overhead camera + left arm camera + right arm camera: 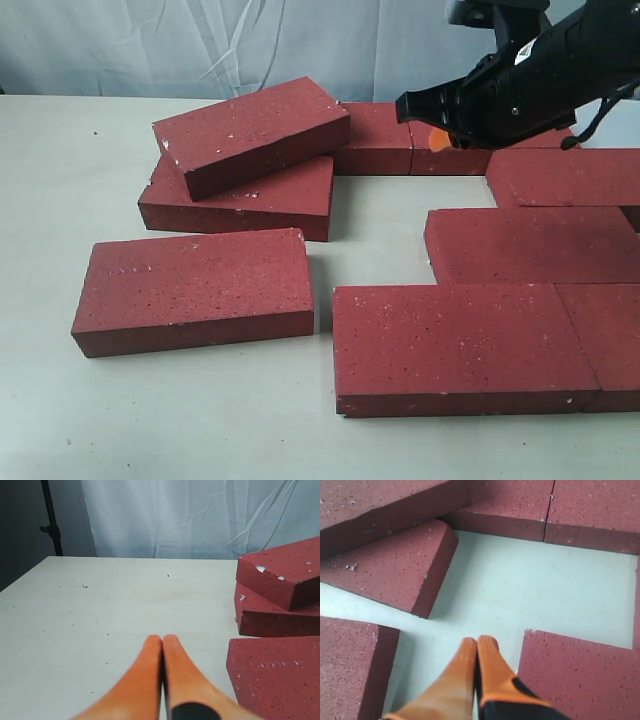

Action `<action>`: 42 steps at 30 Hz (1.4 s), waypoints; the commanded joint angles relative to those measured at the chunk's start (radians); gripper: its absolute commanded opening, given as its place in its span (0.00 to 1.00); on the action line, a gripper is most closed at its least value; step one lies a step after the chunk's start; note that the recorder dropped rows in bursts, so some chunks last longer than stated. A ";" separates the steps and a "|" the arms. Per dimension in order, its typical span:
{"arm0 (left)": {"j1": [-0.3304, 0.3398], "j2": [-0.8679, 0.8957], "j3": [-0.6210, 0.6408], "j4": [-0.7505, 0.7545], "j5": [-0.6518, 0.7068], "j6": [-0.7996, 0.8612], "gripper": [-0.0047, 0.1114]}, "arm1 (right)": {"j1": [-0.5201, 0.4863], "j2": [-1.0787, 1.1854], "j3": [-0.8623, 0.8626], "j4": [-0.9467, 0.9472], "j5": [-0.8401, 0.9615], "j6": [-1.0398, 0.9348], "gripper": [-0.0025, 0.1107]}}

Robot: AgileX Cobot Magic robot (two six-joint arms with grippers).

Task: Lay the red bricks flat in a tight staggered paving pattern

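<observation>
Currently the right gripper has its orange fingers pressed together with nothing between them. It hangs over a bare patch of the table, in the pocket ringed by the red bricks. It doesn't touch the table.

The left gripper is the same: tips pressed together, empty, over bare table at the left. It doesn't show in the exterior view.

Bricks, outward from the pocket:
- The far-row brick lies flat. A second one, end to end on its right, is mostly hidden by the black arm.
- On the right, the middle brick lies flat, with the far-right brick behind it, offset rightward.
- The near-right brick lies flat and butts against the edge brick. The middle brick touches its far side, staggered.
- On the left of the pocket, the top brick sits skewed and tilted on the lower brick.
- The loose brick lies flat at near left, a narrow gap from the near-right brick.

A white curtain hangs behind.
</observation>
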 commanded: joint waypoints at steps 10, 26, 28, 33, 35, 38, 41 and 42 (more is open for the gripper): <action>-0.004 -0.004 0.005 0.001 -0.013 0.000 0.04 | 0.001 0.030 -0.004 0.007 -0.010 -0.008 0.02; -0.004 -0.004 0.005 0.020 -0.099 0.000 0.04 | 0.001 0.030 -0.004 0.007 -0.010 -0.008 0.02; -0.004 -0.004 0.005 0.020 -0.099 0.000 0.04 | 0.001 0.030 -0.004 0.007 -0.010 -0.008 0.02; -0.004 -0.004 0.005 0.020 -0.209 0.000 0.04 | 0.001 0.030 -0.004 0.007 -0.010 -0.008 0.02; -0.004 -0.004 0.005 0.020 -0.274 0.000 0.04 | 0.001 0.030 -0.004 0.007 -0.010 -0.008 0.02; -0.004 -0.004 0.005 0.020 -0.360 0.000 0.04 | 0.001 0.030 -0.004 0.007 0.000 -0.008 0.02; -0.004 -0.004 0.005 0.020 -0.424 0.000 0.04 | 0.001 0.030 -0.004 -0.006 0.020 -0.008 0.02; -0.004 -0.004 0.005 0.020 -0.442 0.000 0.04 | 0.001 0.030 -0.004 -0.008 0.024 -0.008 0.02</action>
